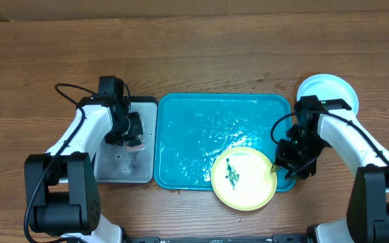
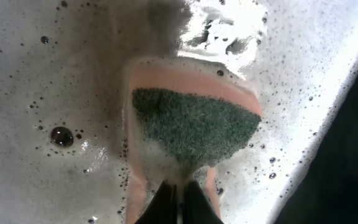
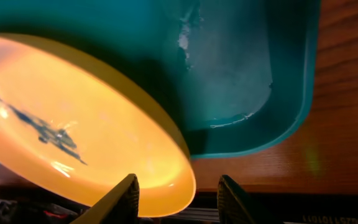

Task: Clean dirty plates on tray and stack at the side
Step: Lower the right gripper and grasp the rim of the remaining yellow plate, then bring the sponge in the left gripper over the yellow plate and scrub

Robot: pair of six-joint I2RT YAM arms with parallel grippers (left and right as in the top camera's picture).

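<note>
Currently plate [image 3: 73,118] rim between spread right gripper [image 3: 178,183] jaws.

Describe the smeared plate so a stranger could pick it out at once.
Start at the large turquoise tray in the middle of the wooden table. At its near right corner, by the right gripper, a round plate overhangs the rim. It is yellow-green with a dark green smear, unlike the light blue plate further right.
</note>
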